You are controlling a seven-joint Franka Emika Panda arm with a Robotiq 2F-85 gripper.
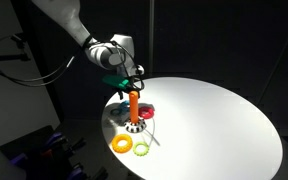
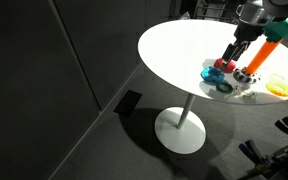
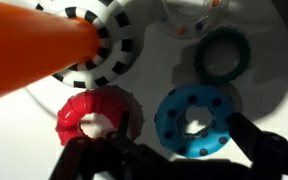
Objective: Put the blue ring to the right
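The blue ring (image 3: 194, 122) lies flat on the white table, bright blue with dark dots; it also shows in an exterior view (image 2: 212, 72). My gripper (image 3: 179, 122) is open and low over it, with one dark finger on each side of the ring. The gripper also shows in both exterior views (image 1: 130, 88) (image 2: 232, 58). The dark red ring (image 3: 94, 115) lies right beside the blue ring, under one finger. In an exterior view the blue ring shows beside the red ring (image 1: 144, 113).
An orange cone peg (image 1: 134, 105) stands on a black-and-white checkered base (image 3: 109, 45) close to the gripper. A dark teal ring (image 3: 222, 55), an orange ring (image 1: 119, 142) and a yellow-green ring (image 1: 141, 149) lie nearby. The round white table (image 1: 214, 120) has its edge near the rings.
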